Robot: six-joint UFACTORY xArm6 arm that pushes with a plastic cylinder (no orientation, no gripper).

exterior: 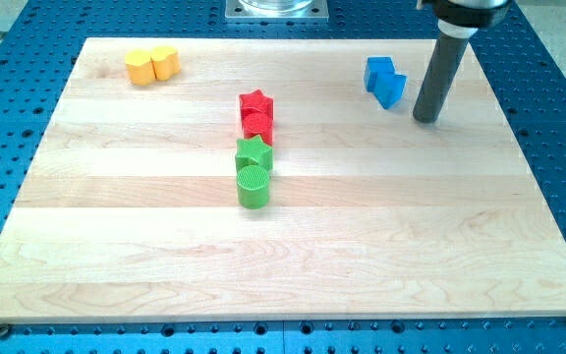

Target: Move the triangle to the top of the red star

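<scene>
Blue triangle (pixel 385 81) just left of my tip (pixel 425 118)

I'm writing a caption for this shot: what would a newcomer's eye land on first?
First, the dark rod, my tip resting on the pale wooden board at the view's upper right, just right of the blue blocks. Next, the centre column: red blocks above green blocks. Yellow blocks sit top left.

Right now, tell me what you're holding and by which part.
Nothing. I have no gripper; my tip stands free, right of the blue block, not touching it.
</scene>
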